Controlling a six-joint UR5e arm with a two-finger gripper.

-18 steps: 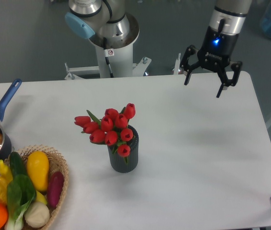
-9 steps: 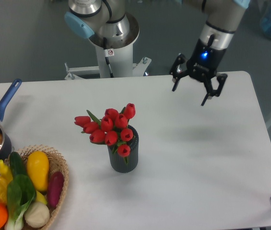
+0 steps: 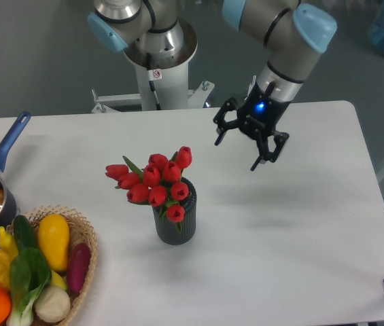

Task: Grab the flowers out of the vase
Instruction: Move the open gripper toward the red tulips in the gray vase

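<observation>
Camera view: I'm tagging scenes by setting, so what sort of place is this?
Probably a robotics lab staged as a kitchen table: a grey robot arm on a pedestal behind a bare white table, with a wicker basket of vegetables as props.

Ribbed matt vase (image 3: 175, 224); woven wicker basket (image 3: 83, 234)

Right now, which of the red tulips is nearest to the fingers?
The topmost tulip, at the bunch's upper right edge. It rises above the other blooms and lies closest to the open gripper; the rest sit lower and further left.
</observation>
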